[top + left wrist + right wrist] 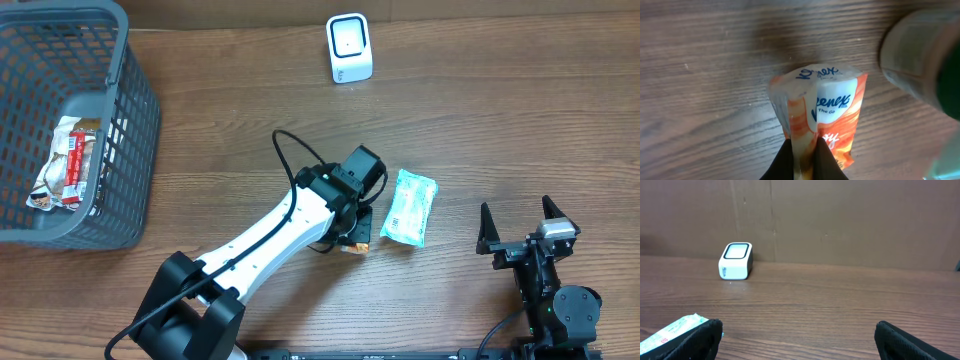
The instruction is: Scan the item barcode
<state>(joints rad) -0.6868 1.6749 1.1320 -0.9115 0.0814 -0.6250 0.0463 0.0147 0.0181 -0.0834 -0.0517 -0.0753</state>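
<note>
Your left gripper [803, 155] is clenched on the orange tissue pack [835, 115] near the middle of the table [240, 110], so lift slowly and face its barcode to the scanner [349, 48] at the far edge, leaving the right gripper [520, 220] spread empty by the front-right corner.

Right claw [802, 341]: jaws spread wide, nothing between them. Only the two black fingertips [702, 337] show, one in each lower corner of the view.

Scanner [736, 261]: small white box with a dark-rimmed window on its face. It stands upright at the far edge of the surface [830, 300], close against the brown wall panel [840, 220].

Pale green packet [670, 332]: lies on the wood-grain surface just beside the fingertip on the scanner's side, partly cut off by the frame. Print too small to read. No contact with the fingertip.
</note>
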